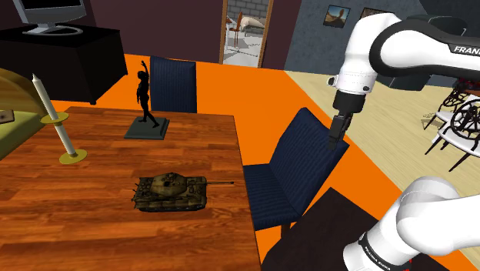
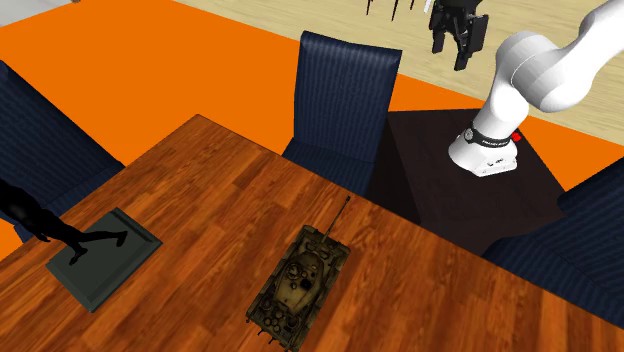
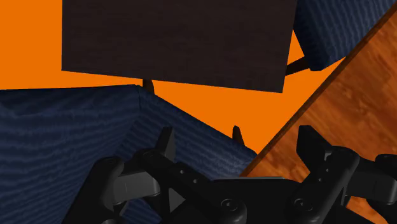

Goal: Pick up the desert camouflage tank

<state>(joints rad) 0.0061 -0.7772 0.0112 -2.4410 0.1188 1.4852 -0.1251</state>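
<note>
The desert camouflage tank (image 1: 173, 191) (image 2: 300, 283) sits upright on the brown wooden table (image 1: 92, 223) (image 2: 430, 290), near the edge that faces the stand, with its thin barrel pointing toward that edge. My black gripper (image 1: 336, 137) (image 2: 458, 35) hangs in the air well away from the tank, above the dark blue chair (image 1: 300, 165) (image 2: 340, 100) between table and stand. In the wrist view my gripper (image 3: 237, 141) is open, its fingers (image 3: 167, 143) apart with nothing between them, over the chair (image 3: 63, 133) and a corner of the table (image 3: 343, 95).
A black figurine (image 1: 144, 91) on a dark slab (image 1: 146, 129) (image 2: 100, 255) and a white candle (image 1: 54, 115) stand farther back on the table. A second blue chair (image 1: 172, 85) is at the far side. The dark stand (image 2: 470, 190) (image 3: 178, 41) rests on the orange floor (image 1: 254, 100).
</note>
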